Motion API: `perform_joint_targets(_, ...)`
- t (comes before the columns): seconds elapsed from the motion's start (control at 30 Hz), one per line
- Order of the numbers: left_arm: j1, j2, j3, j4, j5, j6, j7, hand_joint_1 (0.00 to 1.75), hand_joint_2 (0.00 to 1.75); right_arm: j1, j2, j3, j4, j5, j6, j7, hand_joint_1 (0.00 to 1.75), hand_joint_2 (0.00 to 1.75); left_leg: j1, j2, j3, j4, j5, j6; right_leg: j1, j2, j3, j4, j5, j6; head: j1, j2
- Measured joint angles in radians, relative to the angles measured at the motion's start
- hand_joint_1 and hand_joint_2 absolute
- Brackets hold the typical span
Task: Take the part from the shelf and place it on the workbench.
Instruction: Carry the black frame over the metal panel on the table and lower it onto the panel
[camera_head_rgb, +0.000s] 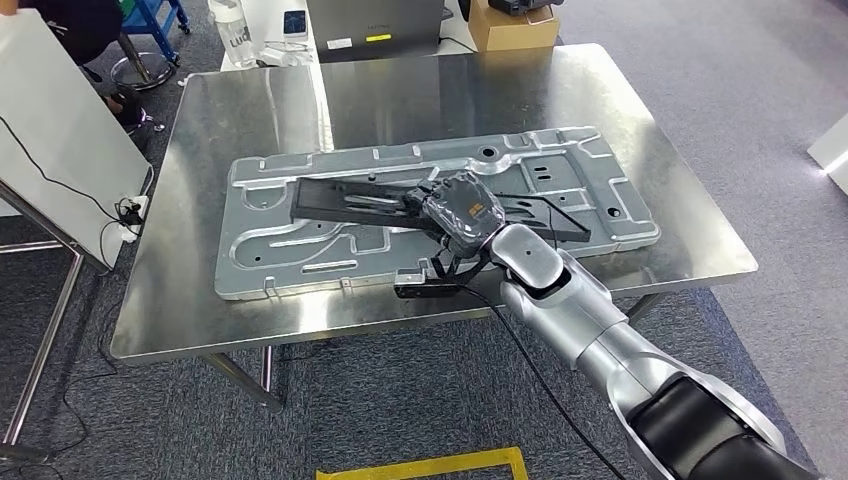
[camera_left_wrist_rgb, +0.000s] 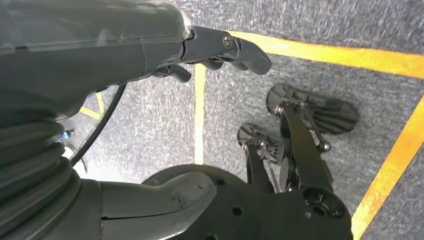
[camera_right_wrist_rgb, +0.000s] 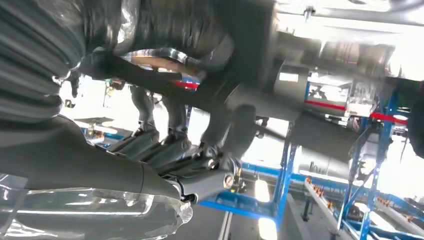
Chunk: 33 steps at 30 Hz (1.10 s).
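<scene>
Right robot hand (camera_head_rgb: 462, 208) clamped on flat black slotted part (camera_head_rgb: 345, 201) atop ribbed grey pressed-metal panel (camera_head_rgb: 300, 250); left robot hand (camera_left_wrist_rgb: 220, 50) empty, fingers apart.

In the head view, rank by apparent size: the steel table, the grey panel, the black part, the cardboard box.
1. steel table
2. grey panel
3. black part
4. cardboard box, cut off by the frame and farther away, so its rank is unsure.
</scene>
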Motion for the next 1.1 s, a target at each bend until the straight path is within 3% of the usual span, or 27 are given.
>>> perform_joint_targets(1.07, -0.002, -0.018, 0.064, -0.017, 0.022, -0.02, 0.016, 0.0, 1.75, 0.002, 0.0, -0.017, 0.059, -0.013, 0.0, -0.017, 0.0, 0.0, 0.0, 0.0, 0.002, 0.0, 0.0, 0.0, 0.0, 0.0, 0.001, 0.0, 0.0, 0.0, 0.0, 0.0)
perform_joint_targets(1.1, -0.002, -0.018, 0.065, -0.018, 0.021, -0.021, 0.017, 0.0, 1.31, 0.002, 0.0, -0.017, 0.058, -0.013, 0.0, -0.019, 0.0, 0.0, 0.0, 0.0, 0.002, 0.0, 0.0, 0.0, 0.0, 0.0, 0.001, 0.0, 0.0, 0.0, 0.0, 0.0)
